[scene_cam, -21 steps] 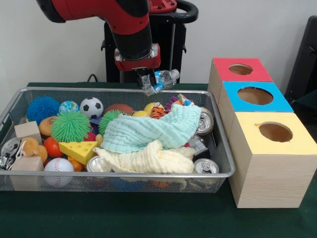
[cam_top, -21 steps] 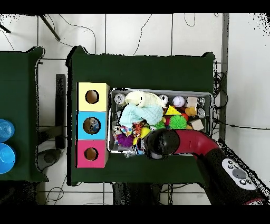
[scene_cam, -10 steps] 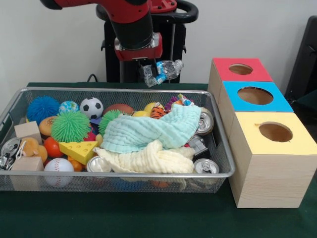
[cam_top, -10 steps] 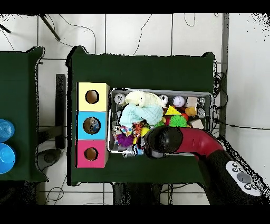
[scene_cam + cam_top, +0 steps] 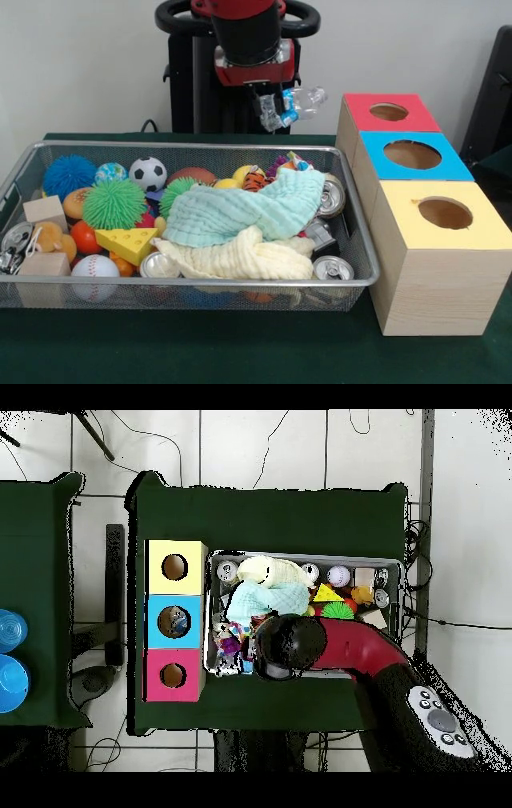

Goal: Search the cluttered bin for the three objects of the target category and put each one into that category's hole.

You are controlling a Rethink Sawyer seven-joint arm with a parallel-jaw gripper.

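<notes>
**Bottle held above the bin's far corner**

The end effector (image 5: 272, 112) is clamped on a small clear plastic bottle (image 5: 298, 102) with a blue label, holding it tilted in the air above the far right corner of the wire bin (image 5: 358, 258). The bottle hangs just left of the red-topped box (image 5: 364, 120), short of its hole. Below, a green cloth (image 5: 240, 212) and a yellow cloth (image 5: 240, 258) lie over balls and cans in the wire bin.
</notes>
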